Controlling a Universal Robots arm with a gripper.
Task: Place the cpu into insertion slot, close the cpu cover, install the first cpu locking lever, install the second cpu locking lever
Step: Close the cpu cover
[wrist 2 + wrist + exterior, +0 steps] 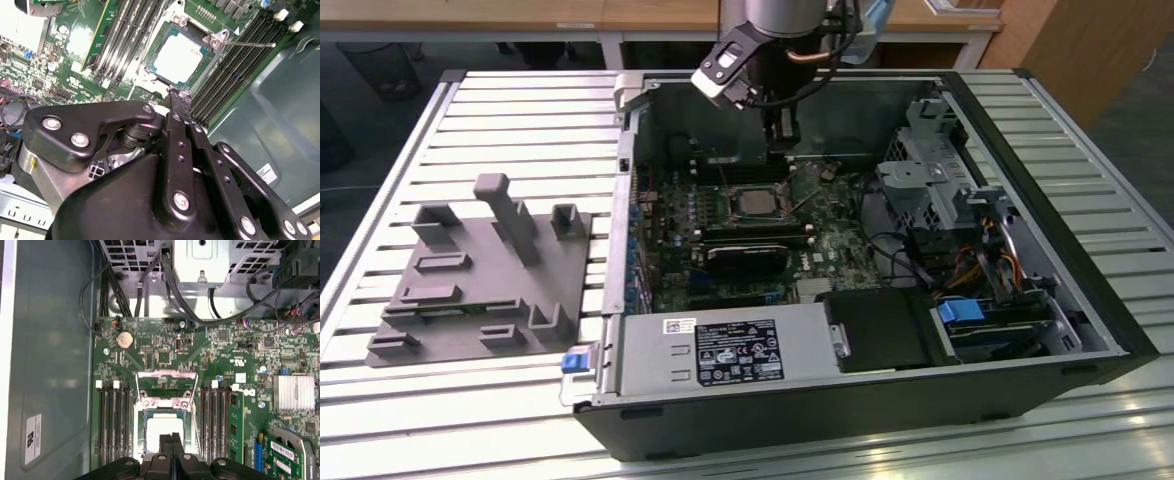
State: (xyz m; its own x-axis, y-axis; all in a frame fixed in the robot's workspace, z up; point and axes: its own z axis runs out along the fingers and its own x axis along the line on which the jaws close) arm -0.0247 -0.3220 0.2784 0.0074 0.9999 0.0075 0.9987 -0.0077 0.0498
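— Exterior view, starting at the exterior view's left: what is on the table [520, 110]?
— A grey moulded fixture [480, 270]. Just beside it, to the right, stands the open computer case [854, 400].
— And the tool?
— The tool [783, 150] hangs inside the case, fingers pressed together and holding nothing.
— Where is the cpu?
— The cpu [154, 432] lies flat in the insertion slot [141, 432], right under the fingertips in the first wrist view. The cpu cover [167, 373] is swung back off it, toward the drive cage [200, 260]. In the second wrist view a locking lever [247, 44] juts out over the memory slots [235, 65].
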